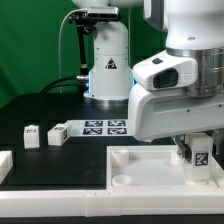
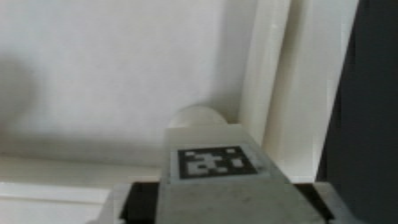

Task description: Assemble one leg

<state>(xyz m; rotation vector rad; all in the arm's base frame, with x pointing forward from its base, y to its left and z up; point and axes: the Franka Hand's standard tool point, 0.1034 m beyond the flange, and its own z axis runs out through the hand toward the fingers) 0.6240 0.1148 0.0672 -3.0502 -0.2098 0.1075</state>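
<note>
Hovering over the tabletop (image 1: pixel 140 165) near its corner at the exterior view's right, the gripper (image 1: pixel 198 156) has its jaws closed on the leg (image 1: pixel 201 150), which stands upright on the tabletop. The seat below it is hidden. To do this well, I'd keep the leg vertical, centre it, then twist gently.

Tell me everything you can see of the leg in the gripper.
The leg is a stubby white post, plastic-looking, with a black-and-white square tag on one face. It stands upright, clamped between the fingers, on a corner of the tabletop, at the exterior view's right. Its rounded end points down near the raised rim.
</note>
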